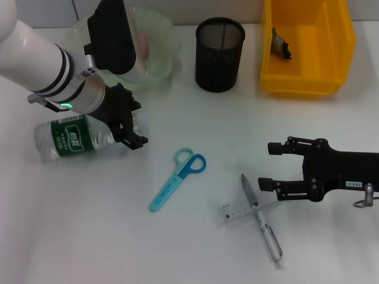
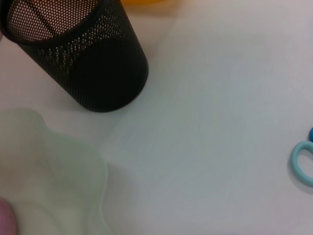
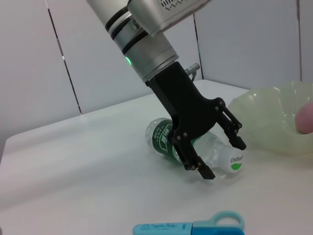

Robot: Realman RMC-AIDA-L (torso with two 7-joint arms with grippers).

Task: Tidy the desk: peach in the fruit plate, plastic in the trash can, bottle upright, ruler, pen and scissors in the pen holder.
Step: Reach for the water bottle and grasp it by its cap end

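Observation:
A clear water bottle (image 1: 71, 137) with a green label lies on its side at the left. My left gripper (image 1: 135, 125) is open, its fingers straddling the bottle's cap end; the right wrist view shows the gripper (image 3: 222, 157) and the bottle (image 3: 168, 139). My right gripper (image 1: 265, 165) is open and empty, just right of the clear ruler (image 1: 237, 211) and the grey pen (image 1: 263, 222) lying across it. Blue scissors (image 1: 177, 177) lie mid-table. A peach (image 3: 305, 117) sits in the pale green fruit plate (image 1: 160, 56). A crumpled plastic piece (image 1: 280, 44) lies in the yellow bin (image 1: 308, 80).
The black mesh pen holder (image 1: 219, 53) stands at the back centre, between the plate and the bin; it also shows in the left wrist view (image 2: 93, 63). The left arm's wrist camera housing hangs over the plate.

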